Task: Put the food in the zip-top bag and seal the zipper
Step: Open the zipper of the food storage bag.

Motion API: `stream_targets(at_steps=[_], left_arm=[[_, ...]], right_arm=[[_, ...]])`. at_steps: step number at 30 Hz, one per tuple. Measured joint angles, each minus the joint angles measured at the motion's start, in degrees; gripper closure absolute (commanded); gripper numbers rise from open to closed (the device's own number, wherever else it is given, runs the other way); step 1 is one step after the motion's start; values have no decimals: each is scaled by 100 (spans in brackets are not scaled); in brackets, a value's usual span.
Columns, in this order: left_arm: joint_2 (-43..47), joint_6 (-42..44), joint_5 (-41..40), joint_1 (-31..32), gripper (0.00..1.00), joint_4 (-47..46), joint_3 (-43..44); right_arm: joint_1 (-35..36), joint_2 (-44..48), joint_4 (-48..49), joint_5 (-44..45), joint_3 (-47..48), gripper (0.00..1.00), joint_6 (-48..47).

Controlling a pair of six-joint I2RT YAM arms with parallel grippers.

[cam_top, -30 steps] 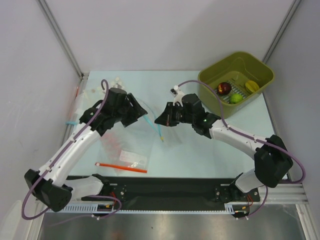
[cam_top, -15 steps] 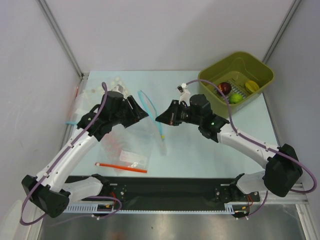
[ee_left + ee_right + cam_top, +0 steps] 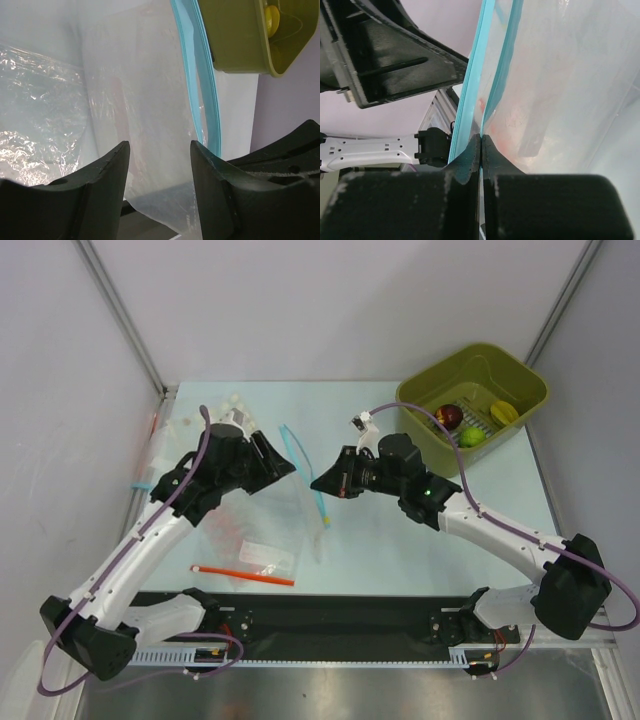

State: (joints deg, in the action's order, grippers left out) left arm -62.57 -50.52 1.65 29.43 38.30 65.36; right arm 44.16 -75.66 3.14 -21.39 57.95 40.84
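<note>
Overhead and both wrist views, as I saw them from the console. The zip-top bag (image 3: 300, 505) was at mid-table (image 3: 400, 545), between the two arms, with its zipper (image 3: 471, 75) running from the far side back toward the arm bases. The right gripper (image 3: 320, 483) was fully closed. In its wrist view the two fingers (image 3: 470, 160) met with no gap and pinched the bag at the blue zip edge. The left gripper (image 3: 160, 150) stood moderately parted. Clear bag film showed in the gap between its fingers (image 3: 100, 172), but I could not tell whether either pad touched it. The food lay well apart from the bag in the olive bin (image 3: 520, 375) at the far right: the dark red fruit (image 3: 449, 417), green fruit (image 3: 471, 436) and yellow fruit (image 3: 504, 412). A second bag with a red-orange strip (image 3: 243, 576) lay at the near left.
</note>
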Motion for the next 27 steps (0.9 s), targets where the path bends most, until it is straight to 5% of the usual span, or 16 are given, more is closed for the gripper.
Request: stream_targets(at_steps=[12, 27], left_arm=[[525, -205, -297, 0, 43, 256, 0], [-208, -404, -118, 0, 45, 136, 87]], right_arm=[[44, 4, -245, 164, 0, 100, -164], [175, 4, -295, 214, 4, 100, -435]])
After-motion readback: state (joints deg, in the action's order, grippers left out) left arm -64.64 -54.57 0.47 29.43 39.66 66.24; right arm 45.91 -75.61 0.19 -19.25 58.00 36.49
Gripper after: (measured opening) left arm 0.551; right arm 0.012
